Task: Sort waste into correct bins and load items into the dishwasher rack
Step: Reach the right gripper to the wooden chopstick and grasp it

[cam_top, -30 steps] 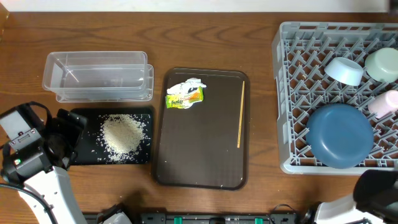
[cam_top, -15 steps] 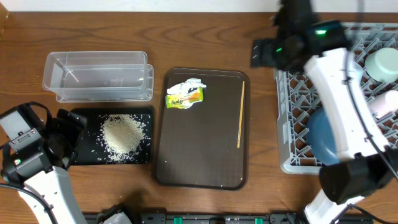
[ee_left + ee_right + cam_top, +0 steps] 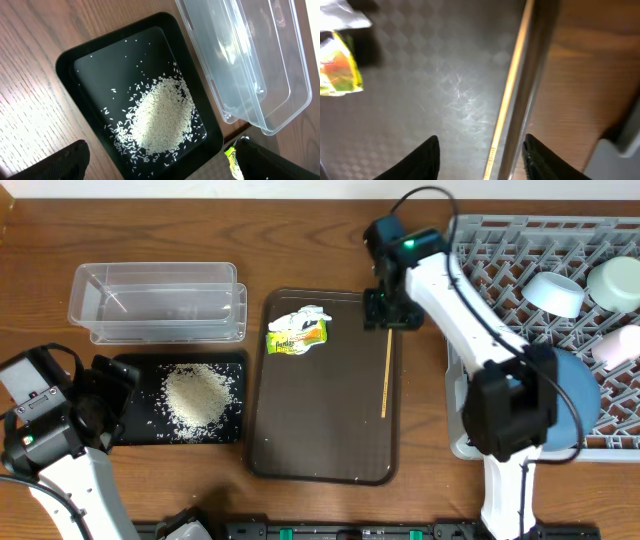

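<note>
Wrapper [image 3: 297,333] crumpled, white, yellow-green print; left pincer [image 3: 162,160] and right pincer [image 3: 480,150] spread, empty.

text: none legible | wrapper [image 3: 297,333]: yellow-green print, too small to read

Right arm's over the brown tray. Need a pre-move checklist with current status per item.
1. Right gripper open and empty: ok.
2. Thin yellow stick between the jaws in the right wrist view: ok.
3. Gripper height above the stick: cannot tell.
4. Wrapper binned: not ok, it lies on the brown tray.
5. Rice in the black tray: ok.
6. Clear tub unobstructed: ok.
</note>
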You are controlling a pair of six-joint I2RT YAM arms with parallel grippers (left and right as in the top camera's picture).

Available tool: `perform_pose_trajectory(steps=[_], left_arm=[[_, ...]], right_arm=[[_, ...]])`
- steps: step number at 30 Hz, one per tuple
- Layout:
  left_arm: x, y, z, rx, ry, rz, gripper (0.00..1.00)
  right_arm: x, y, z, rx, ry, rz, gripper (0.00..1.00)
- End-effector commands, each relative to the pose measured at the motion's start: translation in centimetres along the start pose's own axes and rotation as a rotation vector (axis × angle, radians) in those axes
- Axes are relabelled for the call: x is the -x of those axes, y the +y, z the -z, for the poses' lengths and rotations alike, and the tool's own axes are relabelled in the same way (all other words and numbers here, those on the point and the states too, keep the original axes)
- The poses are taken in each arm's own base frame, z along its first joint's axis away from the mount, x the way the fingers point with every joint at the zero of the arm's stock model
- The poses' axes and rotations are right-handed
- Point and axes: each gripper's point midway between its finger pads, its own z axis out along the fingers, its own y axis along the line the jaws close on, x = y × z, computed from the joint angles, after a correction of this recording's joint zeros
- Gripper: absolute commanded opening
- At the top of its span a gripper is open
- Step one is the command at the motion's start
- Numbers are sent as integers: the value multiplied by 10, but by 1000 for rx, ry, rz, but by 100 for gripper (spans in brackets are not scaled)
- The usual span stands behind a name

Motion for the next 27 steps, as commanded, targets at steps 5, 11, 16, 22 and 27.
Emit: perform_pose_trajectory(steps=[5,11,16,22,27], left_arm=[[7,-2,5,-1,-26,2,95],[7,-2,5,-1,-26,2,96],[7,-2,5,-1,-26,2,95],[7,-2,5,-1,-26,2,95],[7,-2,5,-1,-26,2,96]], right_arm=[[-14,-2,-24,-39,77,-23,50],[-24,-9,-48,-52,103,-36,49],[-33,-9,-68,-29,128,-39,49],[-37,-5,-83,3,131,-38,49],[-40,-3,-89,4,127,-32,47]])
